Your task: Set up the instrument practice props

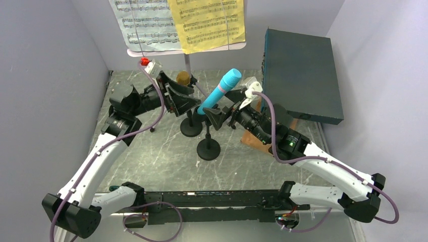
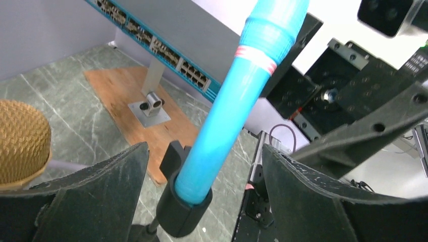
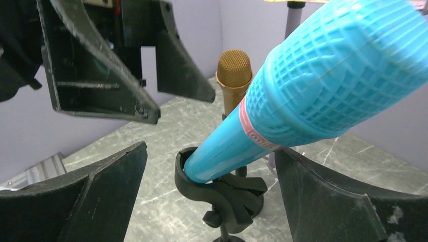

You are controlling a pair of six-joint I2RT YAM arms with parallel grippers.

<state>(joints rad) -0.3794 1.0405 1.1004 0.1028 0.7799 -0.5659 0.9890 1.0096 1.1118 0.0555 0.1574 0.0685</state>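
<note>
Two microphones up, both grippers holding nothing

The blue microphone [image 1: 220, 91] leans in its black holder [image 3: 222, 191] in the middle of the table. The gold microphone [image 1: 183, 77] stands just to its left, a bit farther back. The left gripper [image 1: 179, 98] and the right gripper [image 1: 216, 117] both have jaws wide apart. At the far side, the white page [image 1: 146, 22] and yellow page [image 1: 207, 22] sit on the music desk [image 1: 151, 52].
</note>
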